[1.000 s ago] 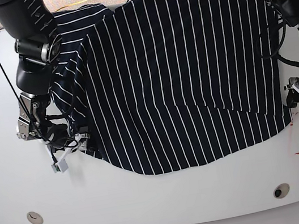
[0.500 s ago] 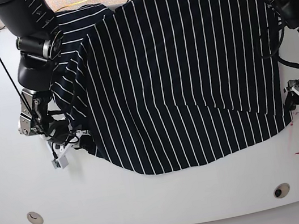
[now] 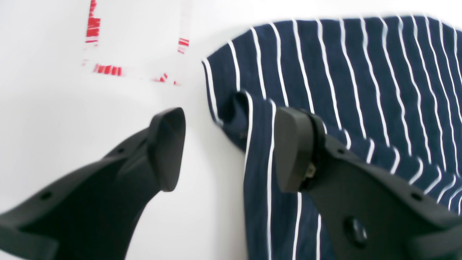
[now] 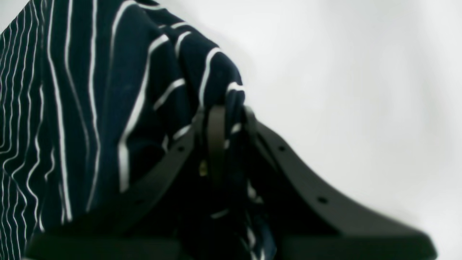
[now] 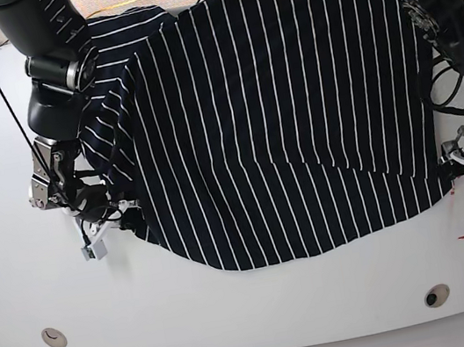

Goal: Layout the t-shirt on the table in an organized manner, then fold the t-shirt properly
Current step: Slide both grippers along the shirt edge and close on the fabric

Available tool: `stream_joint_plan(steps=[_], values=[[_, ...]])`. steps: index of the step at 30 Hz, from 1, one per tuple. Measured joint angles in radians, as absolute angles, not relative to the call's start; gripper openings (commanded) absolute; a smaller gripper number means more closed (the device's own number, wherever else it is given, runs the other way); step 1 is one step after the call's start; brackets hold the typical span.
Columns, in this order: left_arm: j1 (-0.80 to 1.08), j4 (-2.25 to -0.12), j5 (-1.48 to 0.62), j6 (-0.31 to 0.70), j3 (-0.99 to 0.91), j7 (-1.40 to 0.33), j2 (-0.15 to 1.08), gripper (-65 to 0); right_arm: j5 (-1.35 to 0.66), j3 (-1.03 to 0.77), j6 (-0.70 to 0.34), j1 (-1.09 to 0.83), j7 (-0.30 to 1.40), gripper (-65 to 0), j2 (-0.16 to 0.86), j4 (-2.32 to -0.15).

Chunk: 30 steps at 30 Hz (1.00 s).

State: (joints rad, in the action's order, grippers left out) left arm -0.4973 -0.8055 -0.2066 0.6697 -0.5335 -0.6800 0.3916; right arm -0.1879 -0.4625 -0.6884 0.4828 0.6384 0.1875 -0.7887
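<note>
Right hand [image 4: 225, 119] just clenched onto the t-shirt [image 5: 275, 113] hem corner (left hand [image 3: 227, 151] released, coming down toward the opposite corner on the desk [image 5: 238, 315]), so spreading can start.

table [image 5: 238, 315]: white | on it: striped t-shirt [image 5: 275, 113], spread out

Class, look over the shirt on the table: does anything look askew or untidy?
Yes. The t-shirt lies crooked on the table: its near hem runs slanted and curved, and the side by the right gripper is bunched into folds.
</note>
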Motion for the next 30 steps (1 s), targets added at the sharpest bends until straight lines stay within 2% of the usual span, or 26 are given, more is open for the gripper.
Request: stream_joint_plan(steps=[12, 17, 22, 24, 26, 30], values=[[-0.612, -0.494, -0.124, 0.665, -0.532, -0.485, 0.393, -28.5, -0.191, -0.463, -0.689, 0.470, 0.629, -58.7, 0.188, -0.789], [-0.611, -0.445, -0.122, 0.608, -0.532, -0.454, 0.387, -28.5, -0.195, -0.463, -0.689, 0.470, 0.629, -58.7, 0.188, -0.789], [-0.610, -0.440, -0.123, 0.592, -0.532, -0.445, 0.389, -29.4, -0.196, -0.463, -0.689, 0.470, 0.630, -58.8, 0.188, -0.789], [-0.610, -0.440, -0.124, 0.591, -0.532, -0.444, 0.385, -32.8, -0.196, -0.463, -0.689, 0.470, 0.631, -59.0, 0.188, -0.789], [-0.609, -0.440, -0.125, 0.591, -0.532, -0.439, 0.376, -39.4, -0.197, -0.463, -0.689, 0.470, 0.632, -59.0, 0.188, -0.789], [-0.609, -0.440, -0.123, 0.592, -0.532, -0.448, 0.364, -58.2, -0.202, -0.463, -0.689, 0.470, 0.640, -59.3, 0.188, -0.790]])
